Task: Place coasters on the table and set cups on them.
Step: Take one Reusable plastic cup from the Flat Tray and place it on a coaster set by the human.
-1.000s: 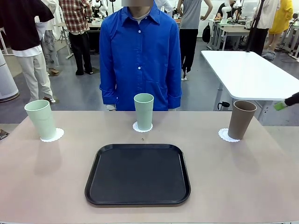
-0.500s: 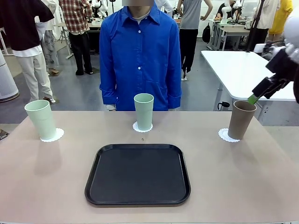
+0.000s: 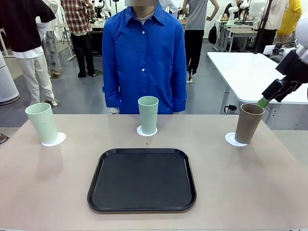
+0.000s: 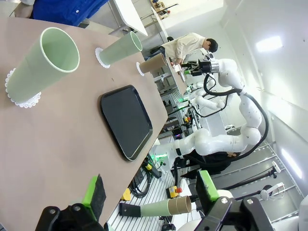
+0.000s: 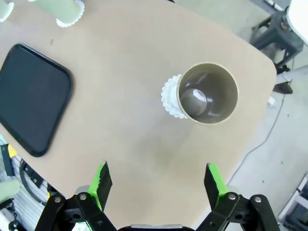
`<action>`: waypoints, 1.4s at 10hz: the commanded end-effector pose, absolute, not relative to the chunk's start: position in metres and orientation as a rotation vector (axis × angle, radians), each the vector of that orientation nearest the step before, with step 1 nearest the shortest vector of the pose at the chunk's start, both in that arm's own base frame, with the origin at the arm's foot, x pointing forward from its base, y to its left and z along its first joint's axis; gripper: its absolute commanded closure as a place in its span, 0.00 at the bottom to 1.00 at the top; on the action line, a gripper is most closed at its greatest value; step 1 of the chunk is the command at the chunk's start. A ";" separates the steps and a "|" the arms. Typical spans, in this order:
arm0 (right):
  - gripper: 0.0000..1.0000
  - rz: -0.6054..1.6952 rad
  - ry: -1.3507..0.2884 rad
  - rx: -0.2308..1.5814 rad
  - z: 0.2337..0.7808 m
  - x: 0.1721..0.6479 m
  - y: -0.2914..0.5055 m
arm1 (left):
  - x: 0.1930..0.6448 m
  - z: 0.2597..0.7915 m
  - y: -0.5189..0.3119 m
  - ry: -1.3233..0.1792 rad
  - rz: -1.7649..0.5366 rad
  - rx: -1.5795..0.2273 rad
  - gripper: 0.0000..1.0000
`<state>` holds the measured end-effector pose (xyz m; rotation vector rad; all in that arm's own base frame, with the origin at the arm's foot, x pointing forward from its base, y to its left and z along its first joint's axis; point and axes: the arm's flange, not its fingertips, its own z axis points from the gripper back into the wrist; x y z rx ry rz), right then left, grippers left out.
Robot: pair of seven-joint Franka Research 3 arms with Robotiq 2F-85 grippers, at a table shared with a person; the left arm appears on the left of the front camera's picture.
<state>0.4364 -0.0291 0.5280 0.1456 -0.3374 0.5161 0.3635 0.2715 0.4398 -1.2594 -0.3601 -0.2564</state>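
Observation:
Three cups stand upright on the beige table (image 3: 57, 192), each on a white lace coaster. The left mint cup (image 3: 42, 122) rests on a coaster (image 3: 54, 140), the middle mint cup (image 3: 147, 114) on another (image 3: 144, 132), and the brown cup (image 3: 249, 123) on a third (image 3: 232, 139). My right gripper (image 3: 267, 97) hovers open just above and right of the brown cup's rim. From above, the right gripper (image 5: 158, 180) has the empty brown cup (image 5: 207, 94) ahead of its fingers. My left gripper (image 4: 150, 190) is open and empty, off the table's edge.
An empty black tray (image 3: 142, 179) lies in the near middle of the table. A person in a blue shirt (image 3: 144, 53) stands at the far side behind the middle cup. A white table (image 3: 255, 72) stands at the back right.
My right gripper came in from the right edge and rose to a spot above the brown cup's rim. Cups, coasters and tray have not moved.

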 end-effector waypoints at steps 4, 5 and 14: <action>0.00 0.536 -0.359 0.159 0.526 0.437 -0.026 | 0.362 0.442 0.274 -0.362 -0.265 -1.266 0.00; 0.00 0.536 -0.359 0.159 0.526 0.437 -0.026 | 0.362 0.442 0.274 -0.362 -0.265 -1.266 0.00; 0.00 0.021 -0.223 1.128 0.498 0.329 -0.225 | 0.362 0.442 0.274 -0.362 -0.265 -1.266 0.00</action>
